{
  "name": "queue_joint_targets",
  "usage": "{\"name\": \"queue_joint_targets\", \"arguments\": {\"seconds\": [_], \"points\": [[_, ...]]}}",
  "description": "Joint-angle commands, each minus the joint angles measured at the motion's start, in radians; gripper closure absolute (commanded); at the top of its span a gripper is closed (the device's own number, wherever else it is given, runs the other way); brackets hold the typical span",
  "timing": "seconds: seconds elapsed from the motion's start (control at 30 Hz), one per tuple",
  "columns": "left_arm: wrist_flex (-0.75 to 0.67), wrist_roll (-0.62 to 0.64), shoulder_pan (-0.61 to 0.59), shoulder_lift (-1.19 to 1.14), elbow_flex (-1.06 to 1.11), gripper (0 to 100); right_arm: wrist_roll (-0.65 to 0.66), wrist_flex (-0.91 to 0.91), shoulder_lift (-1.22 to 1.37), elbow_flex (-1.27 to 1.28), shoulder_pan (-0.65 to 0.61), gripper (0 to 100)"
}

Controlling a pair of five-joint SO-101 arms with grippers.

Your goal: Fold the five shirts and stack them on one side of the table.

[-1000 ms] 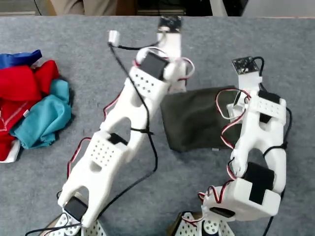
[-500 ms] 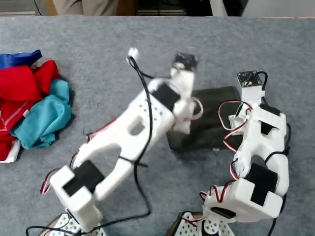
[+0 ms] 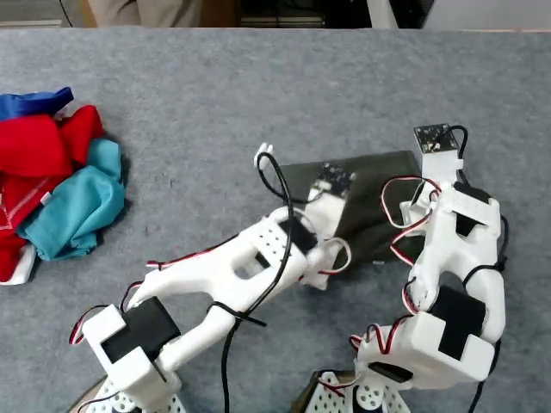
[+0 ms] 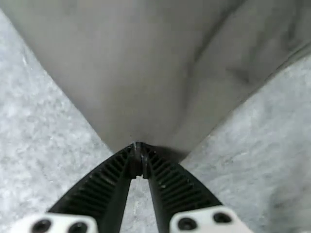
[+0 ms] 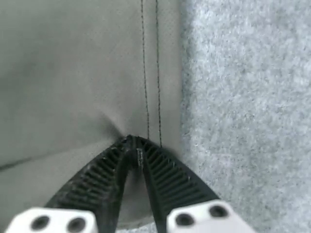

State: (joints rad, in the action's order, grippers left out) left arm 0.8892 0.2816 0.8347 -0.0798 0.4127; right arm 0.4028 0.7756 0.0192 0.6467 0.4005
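The grey desk (image 3: 172, 95) carries both arms and all the clothing. The left arm (image 3: 215, 275) now stretches from the near left corner toward the middle, its wrist over the left part of the dark shirt (image 3: 374, 185). A second ago it reached up toward the far edge, and it has since swung back nearer. The right arm (image 3: 456, 249) stands at the near right with its wrist over the shirt's right edge, only slightly nearer than before.

The dark shirt lies flat on the desk right of centre, between the two wrists, and has hardly shifted. A loose pile of shirts (image 3: 52, 181) in red, teal and blue sits at the left edge, well apart and unchanged.

The left pincer (image 4: 139, 160) is shut and empty, its tips at the edge of the dark shirt. The right pincer (image 5: 133, 145) is shut and empty, its tips pressing on the same shirt just beside a stitched hem, puckering the fabric.
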Motion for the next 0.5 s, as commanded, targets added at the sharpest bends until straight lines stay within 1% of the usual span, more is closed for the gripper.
{"name": "queue_joint_targets", "arguments": {"seconds": [0.0,0.17,0.33,0.37,0.47], "points": [[-0.048,-0.035,-0.009,0.056,0.066,98,0.005,-0.017,0.004,-0.001,0.015,99.3],[-0.057,-0.098,-0.069,0.056,0.140,98,0.003,-0.017,0.004,0.001,0.015,99.3],[-0.044,-0.133,-0.137,0.068,0.138,98,0.009,-0.011,-0.005,0.002,0.005,99.3],[-0.029,-0.137,-0.138,0.073,0.126,98,0.009,-0.008,-0.007,0.001,-0.001,99.3],[0.087,-0.138,-0.140,0.128,0.031,98,-0.002,0.021,-0.050,0.002,-0.013,99.3]]}}
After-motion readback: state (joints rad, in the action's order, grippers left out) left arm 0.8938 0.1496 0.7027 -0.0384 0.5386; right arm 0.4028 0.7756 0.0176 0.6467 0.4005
